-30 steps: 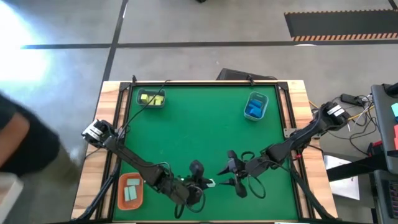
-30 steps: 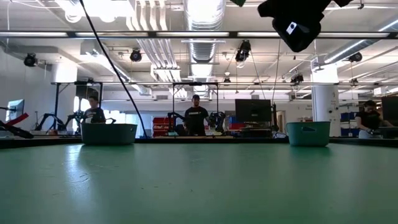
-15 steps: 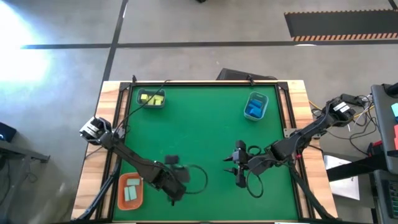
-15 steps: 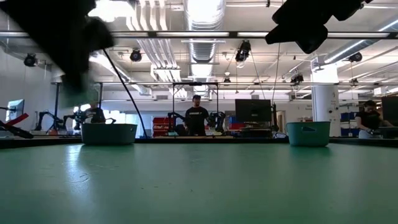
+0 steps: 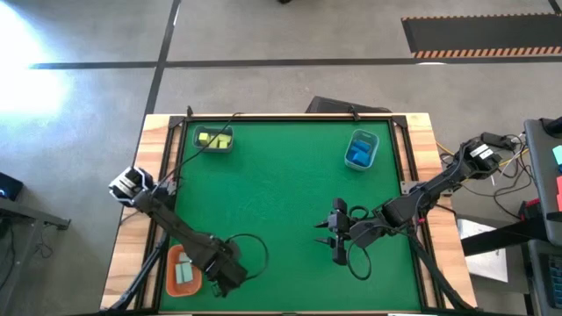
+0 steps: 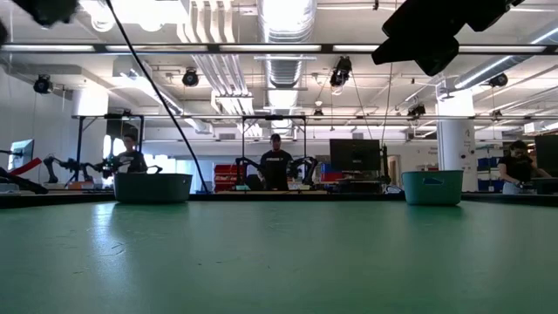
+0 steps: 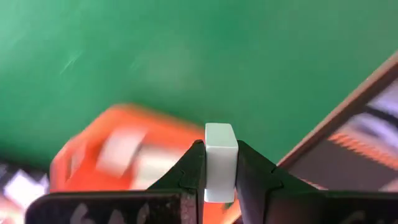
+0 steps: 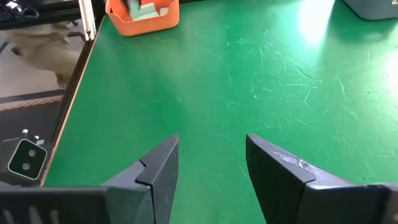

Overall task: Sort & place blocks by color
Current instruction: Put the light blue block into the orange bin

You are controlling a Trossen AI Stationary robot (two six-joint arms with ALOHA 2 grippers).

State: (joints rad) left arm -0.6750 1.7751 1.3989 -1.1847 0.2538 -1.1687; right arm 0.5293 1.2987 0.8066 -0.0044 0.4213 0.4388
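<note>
My left gripper is shut on a pale mint block; in the high view it hovers near the table's near-left corner, just right of the orange tray that holds mint blocks. My right gripper is open and touches nothing, above the green mat right of the middle. Yellow blocks lie in the far-left tray, blue blocks in the far-right tray. My left gripper pinches the mint block between its two fingers, one on each of the block's opposite side faces. The block's end sticks out past the fingertips. It is lifted clear of the table.
Grey-blue trays stand at the far side of the mat. The orange tray shows blurred ahead of the left gripper and far off in the right wrist view. Bare green mat spans the middle; a wooden rim borders it.
My left gripper has swung from the near middle of the table toward the left edge and the orange tray, carrying the mint block. My right gripper has drawn back a little toward the right and then held still.
</note>
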